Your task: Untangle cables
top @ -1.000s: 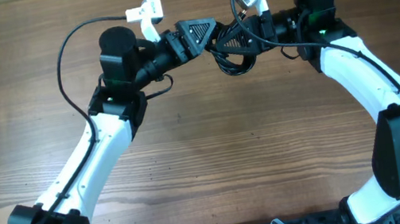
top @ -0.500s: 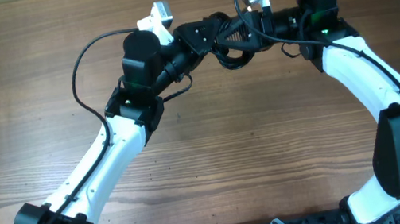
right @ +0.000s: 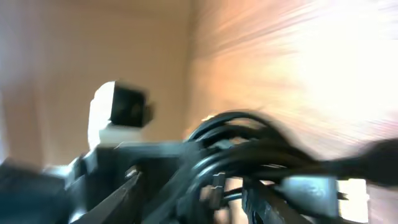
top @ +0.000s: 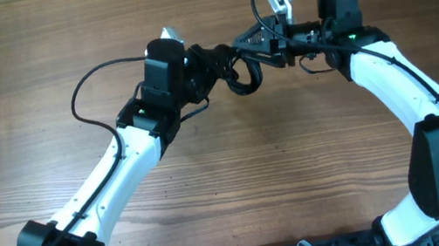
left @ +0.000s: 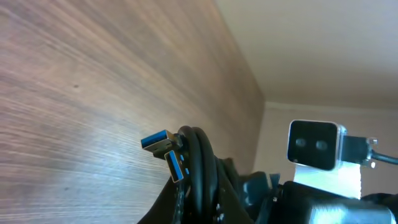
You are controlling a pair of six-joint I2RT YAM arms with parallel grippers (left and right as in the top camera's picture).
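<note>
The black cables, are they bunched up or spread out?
Bunched up. The cables form one tight coil at the left end effector, loops packed together, two blue plugs poking out.

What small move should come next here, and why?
Probably the right gripper should open fully and back away from the cables, because the left gripper is shut on the USB cables, which are bundled in a coil between both grippers.

The table (top: 282, 184) is matt, grained wood; the cables (left: 199, 167) are smooth, slightly glossy black plastic.
</note>
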